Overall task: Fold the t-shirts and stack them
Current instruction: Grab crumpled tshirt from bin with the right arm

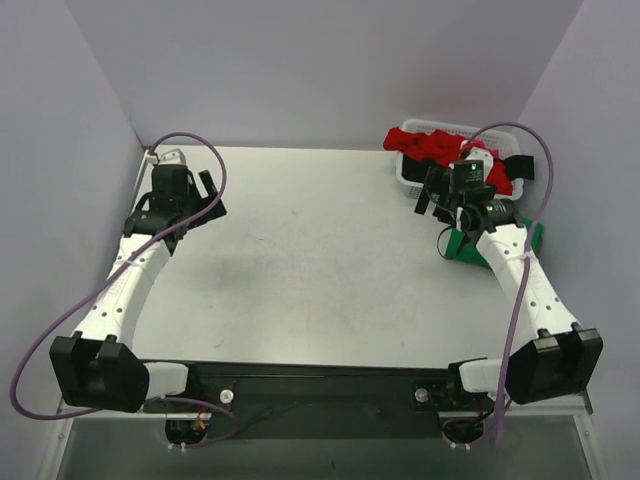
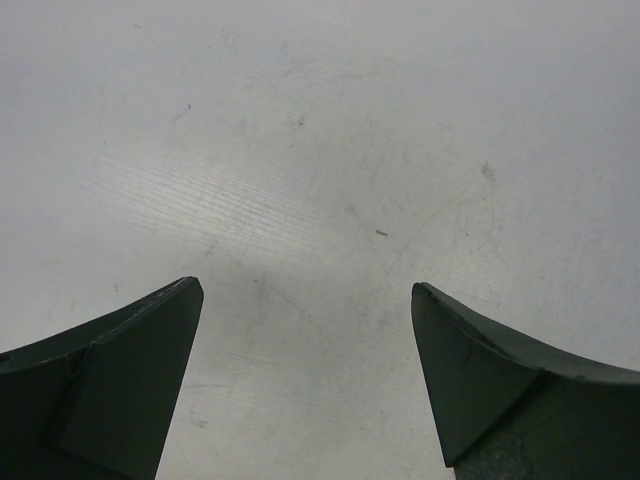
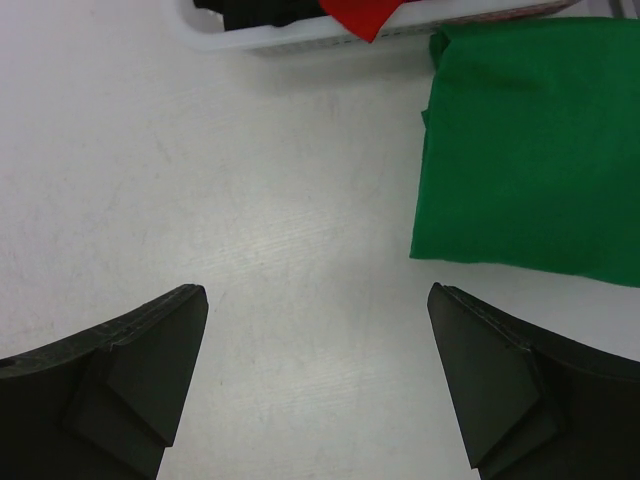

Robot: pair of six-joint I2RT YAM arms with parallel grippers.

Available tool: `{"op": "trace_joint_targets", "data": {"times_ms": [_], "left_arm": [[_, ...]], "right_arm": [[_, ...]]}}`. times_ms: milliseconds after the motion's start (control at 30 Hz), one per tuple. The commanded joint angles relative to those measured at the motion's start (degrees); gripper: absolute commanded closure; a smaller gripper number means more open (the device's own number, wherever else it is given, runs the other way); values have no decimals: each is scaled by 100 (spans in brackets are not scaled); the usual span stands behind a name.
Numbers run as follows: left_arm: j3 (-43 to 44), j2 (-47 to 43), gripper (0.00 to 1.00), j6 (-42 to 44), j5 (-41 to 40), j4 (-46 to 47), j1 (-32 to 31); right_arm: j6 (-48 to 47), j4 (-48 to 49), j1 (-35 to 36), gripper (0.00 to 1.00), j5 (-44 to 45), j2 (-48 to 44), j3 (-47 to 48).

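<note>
Top external view: the table (image 1: 300, 260) is seen from above, with both arms stretched out over it. The left gripper (image 2: 305, 290) is held over bare tabletop at the far left; its fingers are spread wide and nothing is between them. The right gripper (image 3: 318, 290) is held at the far right, near the basket (image 1: 408, 176); its fingers are likewise spread apart and nothing is grasped.

The basket is set at the far right corner of the table. A red shirt (image 1: 432, 146) is heaped in it, and part of the cloth is draped over the rim. Black cloth (image 3: 250, 10) is also seen inside the basket from the right wrist view. A green shirt (image 3: 530, 140) is laid flat on the table just in front of the basket, with straight edges, to the right of the right gripper's fingers and untouched by them. From above it is partly hidden by the right arm. Whether the green shirt touches the basket cannot be told.
</note>
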Motion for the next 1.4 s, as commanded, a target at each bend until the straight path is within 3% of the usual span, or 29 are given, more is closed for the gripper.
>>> {"op": "trace_joint_targets", "data": {"times_ms": [0, 333, 500, 767, 1133, 1267, 1367], "left_arm": [[154, 53, 3, -83, -243, 607, 21], [-435, 562, 3, 67, -586, 2135, 13], [-269, 1116, 3, 321, -683, 2620, 21], [478, 1986, 3, 638, -596, 2497, 30], [1260, 2795, 3, 603, -384, 2050, 30], [1314, 2901, 3, 612, -340, 1961, 39], [1358, 2945, 3, 638, -323, 1917, 48]], "right_arm": [[213, -28, -318, 0, 203, 516, 508], [504, 43, -907, 0, 371, 2465, 2203], [767, 165, -1048, 0, 274, 3363, 3223], [978, 385, -1259, 1, 371, 4910, 4962], [1215, 878, -1268, 4, 19, 6291, 5843], [1339, 948, -1268, 10, 27, 6493, 5887], [1374, 1000, -1259, 25, 142, 6529, 5914]]}}
